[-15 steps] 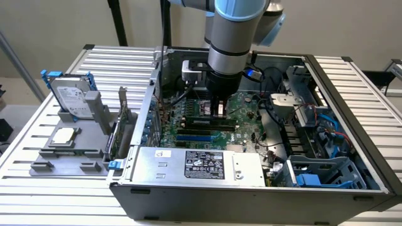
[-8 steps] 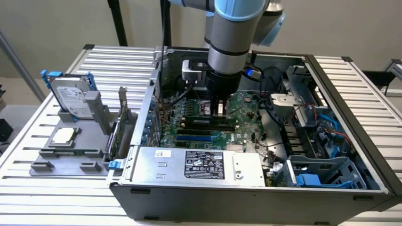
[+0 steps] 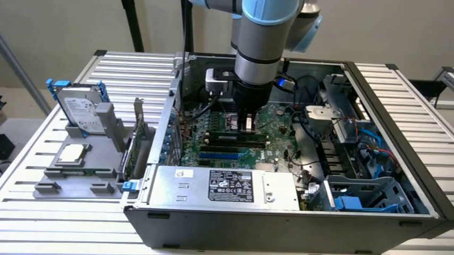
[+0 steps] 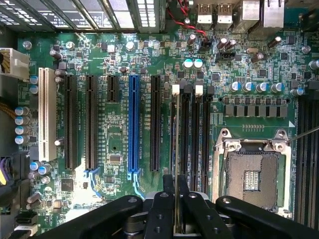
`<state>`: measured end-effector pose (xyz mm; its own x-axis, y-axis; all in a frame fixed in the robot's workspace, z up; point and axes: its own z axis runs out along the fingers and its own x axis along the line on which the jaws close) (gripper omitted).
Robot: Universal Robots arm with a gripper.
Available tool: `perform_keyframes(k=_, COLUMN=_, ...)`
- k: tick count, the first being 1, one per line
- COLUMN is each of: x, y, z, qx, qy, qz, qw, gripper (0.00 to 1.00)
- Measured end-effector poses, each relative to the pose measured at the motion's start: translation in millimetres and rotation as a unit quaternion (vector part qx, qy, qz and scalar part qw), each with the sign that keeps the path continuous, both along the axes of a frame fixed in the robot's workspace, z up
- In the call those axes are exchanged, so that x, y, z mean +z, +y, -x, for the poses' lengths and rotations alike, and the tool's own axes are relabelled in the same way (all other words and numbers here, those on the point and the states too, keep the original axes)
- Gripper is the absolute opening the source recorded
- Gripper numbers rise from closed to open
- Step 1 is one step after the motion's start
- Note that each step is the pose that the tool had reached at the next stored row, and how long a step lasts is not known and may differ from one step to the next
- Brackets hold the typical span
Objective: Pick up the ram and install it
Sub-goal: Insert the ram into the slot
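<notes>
Nearest, the black two-fingered claw [image 4: 175, 199] is clamped on the thin green ram stick [image 4: 176, 149], held edge-on over the long black motherboard memory slots [image 4: 192, 134]; picked up, not yet seated, I'd judge.

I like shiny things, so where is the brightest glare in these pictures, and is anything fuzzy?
In the wrist view, white glare washes out the motherboard beside the blue slot, and the close-up hand looks soft. In the exterior view, light is even and the power supply label reads sharp.
</notes>
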<state>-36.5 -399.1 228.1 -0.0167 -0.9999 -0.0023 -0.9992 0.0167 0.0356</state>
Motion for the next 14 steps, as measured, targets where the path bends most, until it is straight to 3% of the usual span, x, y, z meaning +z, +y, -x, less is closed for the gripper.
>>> perform_keyframes(k=14, x=-2.8, y=0.0, z=0.0, qx=0.000, qy=0.0000, qz=0.0000, qw=1.0000, gripper=0.14)
